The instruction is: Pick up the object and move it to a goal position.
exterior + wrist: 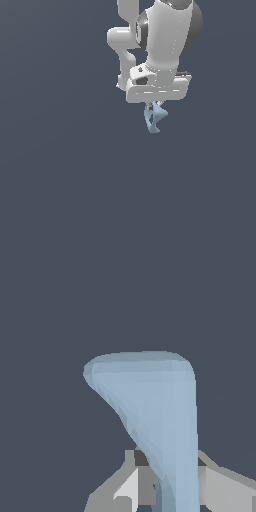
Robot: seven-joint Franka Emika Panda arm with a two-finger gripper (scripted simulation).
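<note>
Below the arm's white bar [157, 92], in the upper middle of the exterior view, the object [155, 117] hangs from the gripper [154, 105], its upper end tucked up between the fingers and its blunt lower end free. It is light blue and faceted, pinched at the waist, and narrower than the bar above it. Nothing but plain dark grey-blue ground [60, 190] shows around and beneath it, and no contact with that ground can be seen. Seen from the wrist, the object [155, 406] fills the middle of the picture, broad and rounded at its far end and tapering toward the gripper [167, 483], whose grey fingers [220, 486] press against the narrow part on both sides, pinching it.
</note>
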